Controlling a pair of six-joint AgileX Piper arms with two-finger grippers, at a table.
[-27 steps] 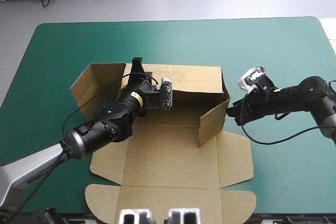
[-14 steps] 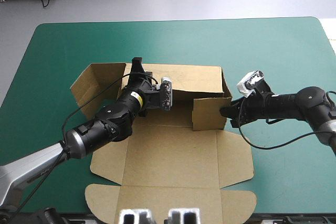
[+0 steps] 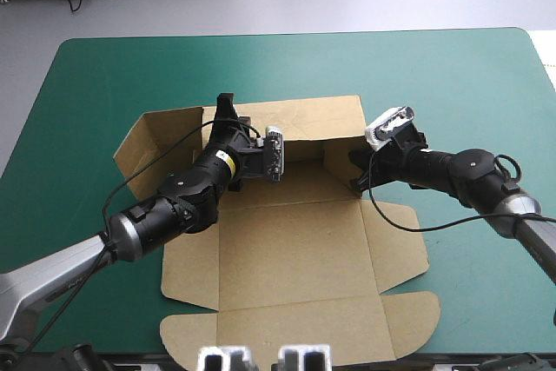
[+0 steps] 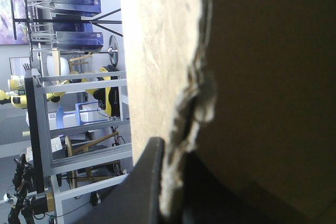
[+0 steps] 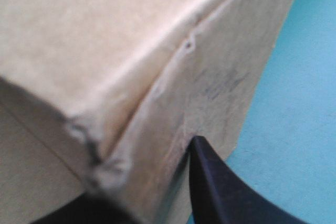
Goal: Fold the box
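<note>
The brown box lies as an opened sheet in the middle of the teal-green table, its back wall raised. At the left end of that wall's top edge, my left gripper is shut on the board. The left wrist view shows the ragged board edge running between the black fingers of the left gripper. At the wall's right end, my right gripper is closing on the short side flap, turned inward. In the right wrist view a folded corner of the box fills the frame; the right gripper is closing on it, with one finger showing.
A loose flap stands up at the box's left side. The lid flap reaches close to the table's front edge. Bare teal-green cover lies beyond and to the right of the box.
My right gripper has moved left and toward the back wall, swinging the right side flap inward. The flat sheet has turned and slid slightly right. The left arm has hardly moved.
</note>
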